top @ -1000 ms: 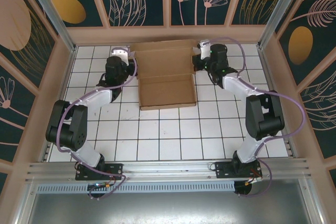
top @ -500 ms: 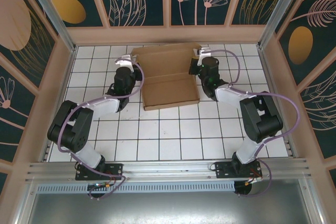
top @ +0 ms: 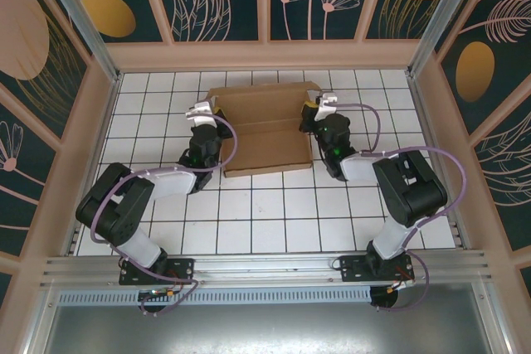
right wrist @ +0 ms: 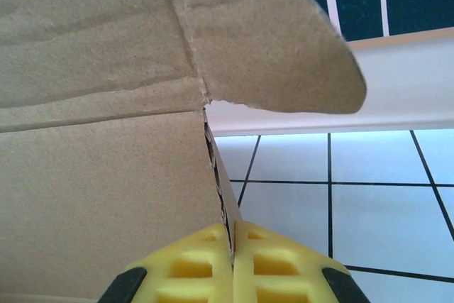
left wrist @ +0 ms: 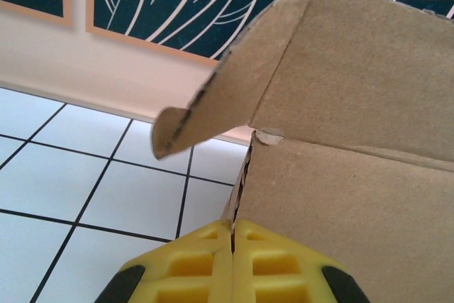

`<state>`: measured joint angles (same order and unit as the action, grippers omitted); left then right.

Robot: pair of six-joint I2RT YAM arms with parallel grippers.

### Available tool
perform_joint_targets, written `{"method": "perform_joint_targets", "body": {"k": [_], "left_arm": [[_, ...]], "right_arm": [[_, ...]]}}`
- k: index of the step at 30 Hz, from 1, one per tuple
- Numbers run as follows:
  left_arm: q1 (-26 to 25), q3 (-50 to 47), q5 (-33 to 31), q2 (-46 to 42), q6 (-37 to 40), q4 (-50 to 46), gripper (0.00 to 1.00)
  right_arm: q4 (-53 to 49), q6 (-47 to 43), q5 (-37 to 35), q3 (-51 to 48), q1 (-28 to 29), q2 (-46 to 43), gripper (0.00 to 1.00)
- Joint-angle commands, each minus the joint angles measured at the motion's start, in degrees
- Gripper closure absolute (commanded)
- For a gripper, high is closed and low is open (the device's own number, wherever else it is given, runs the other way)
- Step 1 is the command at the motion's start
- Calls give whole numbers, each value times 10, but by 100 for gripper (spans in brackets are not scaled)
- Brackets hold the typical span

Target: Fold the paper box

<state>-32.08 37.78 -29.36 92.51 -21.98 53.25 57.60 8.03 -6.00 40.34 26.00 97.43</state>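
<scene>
Box position: the paper box (top: 265,128) lies on the white-tiled surface (top: 249,205), towards the far wall and roughly centred between the two arms. Its creases run left to right, parallel to the back wall.

Left gripper (top: 203,113) sits at the box's left edge and right gripper (top: 322,108) at its right edge, so the box lies directly between them. Neither arm is the nearer one; each has its own side.

Left wrist view: the yellow pads of the left gripper (left wrist: 233,235) are clenched, with the thin edge of a cardboard side wall running down into the seam between them. The brown panel of the box (left wrist: 355,196) fills the right half, and a rounded flap (left wrist: 202,115) curls outward above the pinch point.

Right wrist view mirrors this. The right gripper (right wrist: 233,235) is clamped on the opposite wall edge, with the box (right wrist: 99,196) to its left and a rounded flap (right wrist: 284,47) overhanging to the right.

Judgement: the step in hand looks like raising or tucking the two side walls. The governing relation is that both grips lie on one left-to-right line across the box, so any inward or upward move needs to be matched on both sides or the sheet will skew.

Risk: the wall edges are thin and could slip or crumple.
</scene>
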Motion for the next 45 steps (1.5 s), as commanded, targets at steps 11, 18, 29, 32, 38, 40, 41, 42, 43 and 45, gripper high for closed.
{"method": "perform_joint_targets", "body": {"k": [11, 18, 29, 32, 38, 40, 41, 42, 43, 45], "left_arm": [[-31, -64, -42, -8, -42, 41, 96], [-30, -68, -27, -15, -58, 25, 99], [-30, -15, -5, -8, -74, -16, 100], [-30, -7, -12, 3, -72, -5, 100], [-31, -10, -35, 37, -76, 35, 100], [-30, -18, -34, 45, -79, 45, 100], [-31, -21, -31, 46, -81, 49, 100], [-30, -24, -28, 47, -83, 50, 100], [-30, -27, -26, 48, -83, 51, 100], [-30, -30, -27, 48, -86, 54, 100]], "right_arm": [[119, 6, -17, -80, 48, -41, 94], [109, 11, -29, -93, 50, -48, 94], [-15, 46, -160, 12, 84, -24, 99], [31, 36, -178, 12, 86, -9, 98], [141, 30, -181, -14, 85, 38, 96], [165, 36, -178, -27, 87, 50, 95], [170, 37, -178, -33, 88, 53, 95], [176, 38, -178, -42, 89, 55, 95], [179, 36, -179, -48, 91, 57, 95], [183, 34, -177, -59, 91, 58, 94]]}}
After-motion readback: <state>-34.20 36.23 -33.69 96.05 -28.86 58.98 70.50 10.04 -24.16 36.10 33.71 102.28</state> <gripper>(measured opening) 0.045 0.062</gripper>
